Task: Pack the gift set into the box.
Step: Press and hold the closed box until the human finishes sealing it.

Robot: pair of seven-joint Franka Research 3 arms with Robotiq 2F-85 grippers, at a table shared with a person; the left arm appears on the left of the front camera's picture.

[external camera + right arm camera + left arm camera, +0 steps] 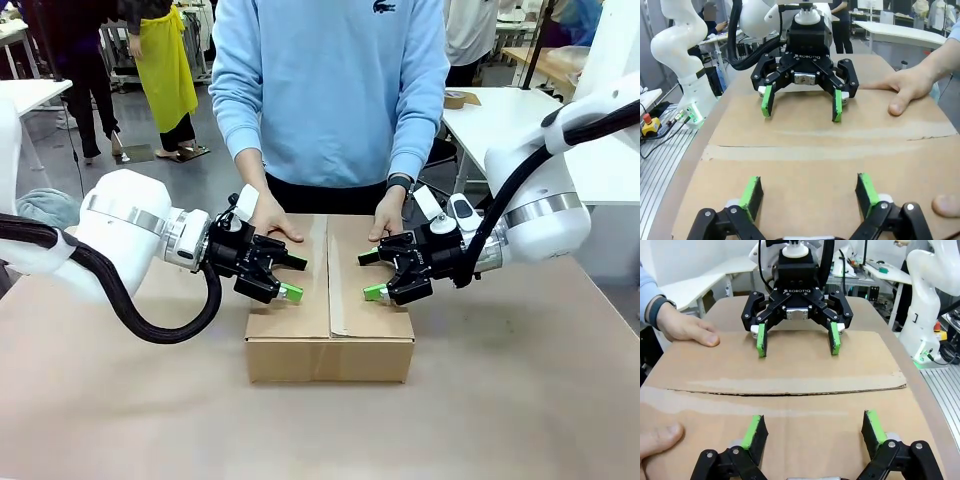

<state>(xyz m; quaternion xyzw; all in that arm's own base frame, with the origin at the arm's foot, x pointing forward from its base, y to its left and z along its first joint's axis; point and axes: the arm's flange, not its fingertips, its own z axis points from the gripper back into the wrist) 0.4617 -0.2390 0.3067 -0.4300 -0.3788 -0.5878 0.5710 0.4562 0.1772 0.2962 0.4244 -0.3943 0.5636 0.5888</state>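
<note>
- A brown cardboard box (330,345) sits in the middle of a tan surface (120,410), with one short side facing the front camera.
- Its top flaps are folded down flat and meet at a centre seam that runs from the near side to the far side. A pale strip of tape (339,290) lies along that seam.
- In the left wrist view a thin dark gap shows between the two flaps.
- The left end effector (293,277) extends from the robot's left side and sits just over the left flap. Its fingers are spread wide, hold nothing and point toward the seam.
- The right end effector (370,276) mirrors it from the other side over the right flap. It too is spread wide and holds nothing.
- The two face each other with the seam between them, and they do not touch. Whether any green fingertip rests on the cardboard cannot be told.
- A person (300,60) in a light blue sweatshirt (330,110) stands at the far side of the surface.
- The person lays one hand (272,222) flat on the far part of the left flap, just behind the left end effector.
- The other hand (388,222) lies flat on the far part of the right flap, with a dark watch (400,183) on its wrist.
- Each wrist view looks across the flat box top at the opposite end effector, with a hand resting on the cardboard at one side.
</note>
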